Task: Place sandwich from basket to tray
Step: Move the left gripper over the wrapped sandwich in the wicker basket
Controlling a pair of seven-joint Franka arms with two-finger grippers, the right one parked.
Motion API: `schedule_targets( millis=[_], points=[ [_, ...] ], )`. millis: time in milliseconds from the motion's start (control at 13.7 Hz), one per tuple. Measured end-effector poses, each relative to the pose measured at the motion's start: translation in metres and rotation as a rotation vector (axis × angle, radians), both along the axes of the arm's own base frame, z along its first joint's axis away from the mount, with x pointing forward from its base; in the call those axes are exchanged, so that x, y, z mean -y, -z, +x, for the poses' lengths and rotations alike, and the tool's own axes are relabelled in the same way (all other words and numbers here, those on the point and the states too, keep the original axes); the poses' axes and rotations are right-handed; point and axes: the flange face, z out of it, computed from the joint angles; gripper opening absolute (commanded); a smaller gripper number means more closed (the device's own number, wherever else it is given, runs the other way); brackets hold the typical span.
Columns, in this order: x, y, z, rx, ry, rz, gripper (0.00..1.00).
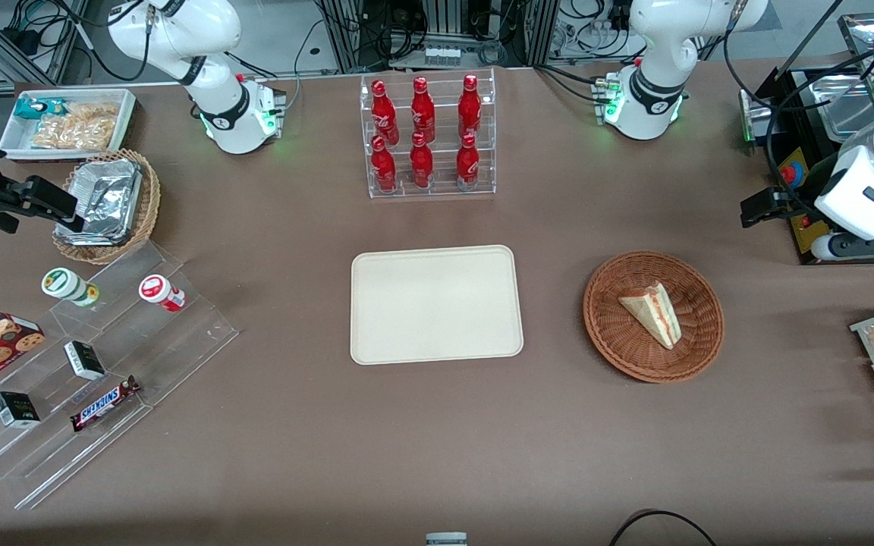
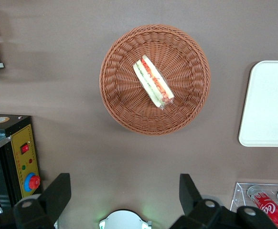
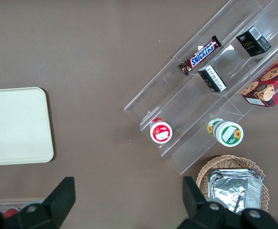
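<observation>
Your gripper (image 2: 124, 195) hangs spread wide, holding nothing, high above the table. Below it, the sandwich (image 2: 153, 82) lies in the basket (image 2: 124, 57), seemingly on its side, long axis diagonal.

Brown table (image 1: 437, 440): tray (image 1: 435, 305), basket (image 1: 653, 315), bottle rack (image 1: 430, 136), hand (image 1: 757, 207) above.

It was a robotics lab: robot arm bases (image 1: 240, 121) bolted to a brown tabletop (image 1: 437, 440), cable bundles (image 1: 407, 30) and metal frames along its edge.
</observation>
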Motion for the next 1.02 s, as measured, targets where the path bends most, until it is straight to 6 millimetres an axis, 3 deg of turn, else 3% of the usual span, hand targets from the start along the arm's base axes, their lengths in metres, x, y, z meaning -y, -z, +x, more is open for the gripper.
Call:
schedule_targets(
  millis=[438, 1022],
  points=[
    [0.002, 0.011, 0.0, -0.028, 0.009, 0.0, 1.0],
    [0.001, 0.095, 0.012, -0.185, 0.011, 0.001, 1.0]
  ],
)
